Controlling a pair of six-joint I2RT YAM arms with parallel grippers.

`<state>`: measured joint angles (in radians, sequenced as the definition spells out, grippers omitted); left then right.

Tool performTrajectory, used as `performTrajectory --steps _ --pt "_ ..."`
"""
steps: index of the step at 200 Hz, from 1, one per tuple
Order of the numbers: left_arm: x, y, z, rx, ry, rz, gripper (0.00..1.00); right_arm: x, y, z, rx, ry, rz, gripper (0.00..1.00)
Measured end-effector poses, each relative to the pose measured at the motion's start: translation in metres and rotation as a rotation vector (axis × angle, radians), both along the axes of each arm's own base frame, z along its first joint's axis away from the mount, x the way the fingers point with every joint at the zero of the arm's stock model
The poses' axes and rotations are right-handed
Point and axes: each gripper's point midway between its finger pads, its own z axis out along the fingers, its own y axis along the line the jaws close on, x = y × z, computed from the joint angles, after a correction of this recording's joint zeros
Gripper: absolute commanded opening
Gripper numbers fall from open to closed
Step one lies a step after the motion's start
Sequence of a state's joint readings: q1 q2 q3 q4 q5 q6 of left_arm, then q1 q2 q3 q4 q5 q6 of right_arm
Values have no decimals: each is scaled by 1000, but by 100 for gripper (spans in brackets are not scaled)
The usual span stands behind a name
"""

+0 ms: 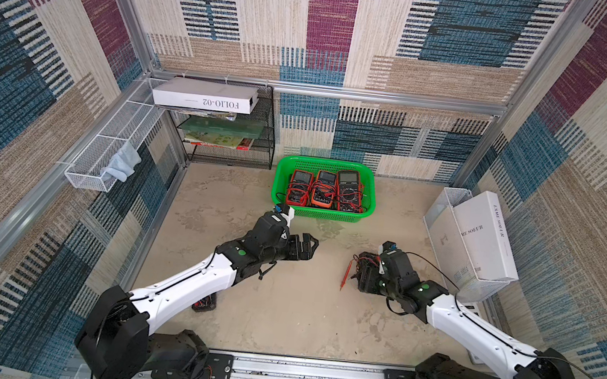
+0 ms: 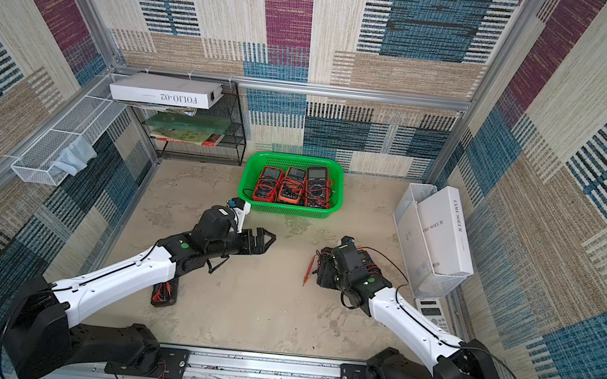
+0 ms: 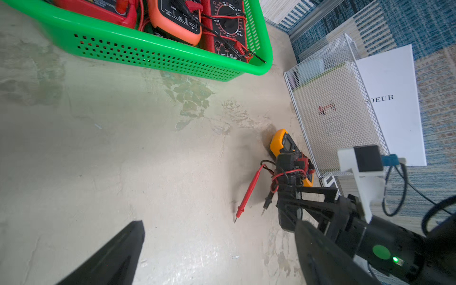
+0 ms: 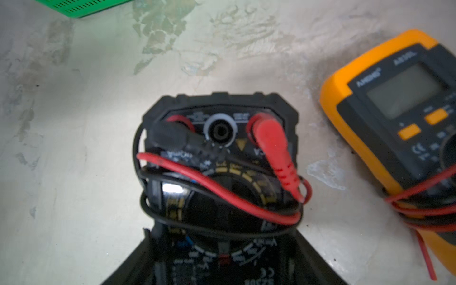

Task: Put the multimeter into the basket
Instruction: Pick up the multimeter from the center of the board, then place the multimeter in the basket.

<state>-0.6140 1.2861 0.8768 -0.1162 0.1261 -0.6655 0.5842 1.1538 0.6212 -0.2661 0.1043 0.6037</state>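
**Both top views.** Basket (image 1: 320, 213) (image 2: 287, 209) sits on the worktop (image 1: 279, 313) at the middle of the far edge. Three meters (image 1: 323, 189) lie side by side in it, leads wrapped round them. Left gripper (image 1: 312, 247) hangs over the centre, short of the basket, jaws wide apart with nothing between them. Right gripper (image 1: 368, 275) is down toward the right edge, clamped on the black multimeter (image 1: 364, 261), well apart from the basket. Red probe (image 1: 346, 278) trails out toward the centre. Stray meter (image 2: 165, 293) lies under the left arm, toward the near left corner. Mesh holder (image 2: 423, 288) with white books stands at the right edge, calculator (image 2: 434, 313) just beside it.

**Left wrist.** Left gripper (image 3: 219, 224) is spread, bare worktop between the fingers. Multimeter (image 3: 287, 167) sits in the right gripper's fingers (image 3: 308, 197), red and black leads looped round it. Red probe (image 3: 249, 192) slants down, tip at the worktop; black probe (image 3: 267, 201) is beside it. Orange meter (image 3: 282, 143) lies just beside the multimeter, between it and the mesh holder (image 3: 333, 111). Cannot tell whether the multimeter is clear of the worktop.

**Right wrist.** Multimeter (image 4: 219, 138) shows jack end outward, red plug and black plug seated. Fingers (image 4: 128, 266) flank its body. Orange meter (image 4: 394, 118) lies flat beside it. A corner of the basket (image 4: 81, 7) shows beyond.
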Motion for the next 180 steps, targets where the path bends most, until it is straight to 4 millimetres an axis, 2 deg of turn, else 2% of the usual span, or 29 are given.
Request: performTrajectory --steps 58,88,180 --pt "11 23 -3 26 13 71 100 17 19 30 6 -58 44 60" --pt "18 27 1 16 15 84 100 28 26 49 8 -97 50 60" --pt "21 37 -1 -10 36 72 100 83 50 116 16 -233 61 60"
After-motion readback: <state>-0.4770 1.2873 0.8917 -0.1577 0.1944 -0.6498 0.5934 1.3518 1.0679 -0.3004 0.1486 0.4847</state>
